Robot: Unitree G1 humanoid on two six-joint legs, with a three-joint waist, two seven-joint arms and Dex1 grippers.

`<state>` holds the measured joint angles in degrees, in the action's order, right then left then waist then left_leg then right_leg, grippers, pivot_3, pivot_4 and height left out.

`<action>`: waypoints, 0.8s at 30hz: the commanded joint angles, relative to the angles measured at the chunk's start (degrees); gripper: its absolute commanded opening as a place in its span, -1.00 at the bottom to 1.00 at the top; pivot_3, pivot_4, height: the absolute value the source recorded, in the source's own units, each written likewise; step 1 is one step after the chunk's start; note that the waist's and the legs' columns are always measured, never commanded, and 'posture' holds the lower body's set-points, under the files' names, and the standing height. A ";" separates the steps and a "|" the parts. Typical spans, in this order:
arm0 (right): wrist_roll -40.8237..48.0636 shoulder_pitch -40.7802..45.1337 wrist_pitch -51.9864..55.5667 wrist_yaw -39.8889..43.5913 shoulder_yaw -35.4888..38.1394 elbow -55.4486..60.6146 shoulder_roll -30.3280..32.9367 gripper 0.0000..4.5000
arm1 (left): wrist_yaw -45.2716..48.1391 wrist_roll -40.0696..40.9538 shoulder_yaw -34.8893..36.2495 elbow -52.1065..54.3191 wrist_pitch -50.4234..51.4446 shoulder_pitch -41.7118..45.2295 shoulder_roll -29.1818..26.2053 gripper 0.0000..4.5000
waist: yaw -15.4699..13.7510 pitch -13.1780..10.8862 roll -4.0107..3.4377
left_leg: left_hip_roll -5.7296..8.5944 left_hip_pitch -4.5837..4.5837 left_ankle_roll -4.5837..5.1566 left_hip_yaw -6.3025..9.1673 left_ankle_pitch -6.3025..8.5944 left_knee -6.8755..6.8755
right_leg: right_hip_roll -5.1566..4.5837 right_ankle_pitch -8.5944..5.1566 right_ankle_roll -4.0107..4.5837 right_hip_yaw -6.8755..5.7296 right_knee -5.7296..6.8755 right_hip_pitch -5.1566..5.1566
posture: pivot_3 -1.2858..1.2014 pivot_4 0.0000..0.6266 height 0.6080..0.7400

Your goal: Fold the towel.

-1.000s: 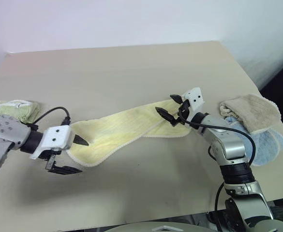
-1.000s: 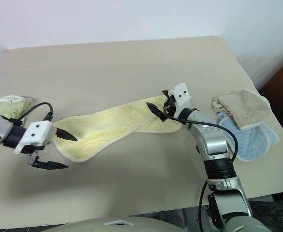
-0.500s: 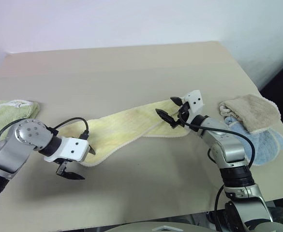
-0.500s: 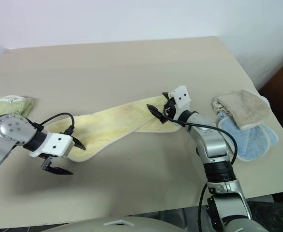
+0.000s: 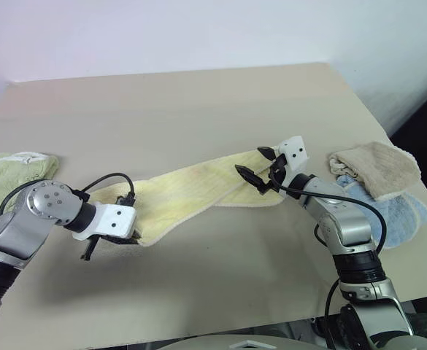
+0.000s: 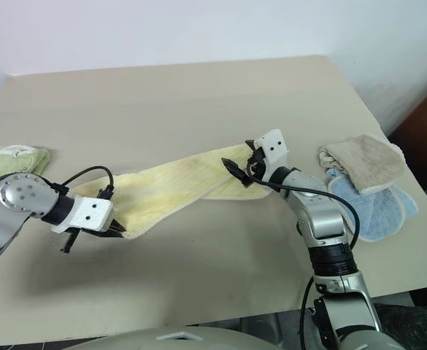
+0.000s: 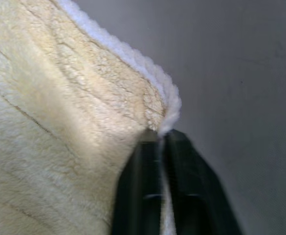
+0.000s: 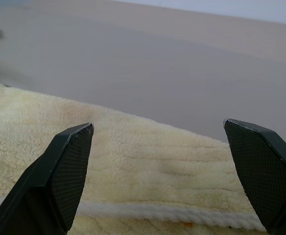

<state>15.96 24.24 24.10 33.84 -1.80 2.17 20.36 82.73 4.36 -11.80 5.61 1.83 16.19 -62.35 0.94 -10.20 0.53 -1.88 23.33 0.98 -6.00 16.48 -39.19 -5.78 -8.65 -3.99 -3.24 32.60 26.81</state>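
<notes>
I am looking down on a tan table (image 5: 198,109) set against a pale wall. My left gripper (image 5: 131,239) sits at the near left end of the towel (image 5: 191,193); its black fingers (image 7: 182,196) are pressed together with the whitish edge trim pinched between them, so it is clamped on the towel's corner. My right gripper (image 5: 260,166) hovers at the towel's far right end with its fingers spread wide, one tip to each side and nothing between them; whether they touch the cloth I cannot tell.

The towel is pale yellow terry, lying in a long band running diagonally from near left to the middle of the table, folded over itself at the right end with a white-trimmed edge showing.

A light green towel (image 5: 9,171) lies at the left edge, partly cut off. At the right edge a beige towel (image 5: 377,166) rests on a light blue one (image 5: 399,215). The black fingertips at the pinched corner show past the left wrist casing in the head views.
</notes>
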 commanded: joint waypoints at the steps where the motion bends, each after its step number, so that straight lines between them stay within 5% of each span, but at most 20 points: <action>1: -0.05 1.42 -0.89 0.38 0.99 1.72 1.11 1.00 | -1.06 1.28 2.54 -0.30 0.57 -1.61 -0.29 -0.99 | 0.02 0.00 0.00 | 0.00 0.00 0.00 0.00 0.00 0.00 | 0.00 0.00 0.00 0.00 0.00 0.00 | 0.03 -0.52 0.82; 11: -13.18 4.39 -15.65 3.75 -3.14 -7.93 12.74 1.00 | -6.54 7.87 14.45 0.98 5.02 -3.79 -0.45 -0.99 | 0.02 0.00 0.00 | 0.02 0.02 0.00 0.00 0.00 -0.04 | -0.03 -0.01 -0.01 0.00 0.01 0.01 | 0.03 -0.52 0.82; 24: -32.51 20.49 -43.21 3.60 -13.78 -41.19 19.04 1.00 | -11.91 8.91 14.98 3.68 8.59 -3.29 2.19 -0.99 | 0.27 -0.01 0.00 | 0.04 -0.04 -0.05 -0.03 -0.04 -0.04 | 0.01 -0.02 -0.04 0.04 0.18 0.03 | 0.03 -0.52 0.82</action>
<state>-14.37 42.42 -15.55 38.56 -15.12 -36.89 38.54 71.38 12.74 1.54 7.92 10.70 12.17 -60.11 1.22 -10.21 0.53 -1.84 23.29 0.93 -6.03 16.44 -39.24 -5.77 -8.67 -4.02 -3.21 32.79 26.83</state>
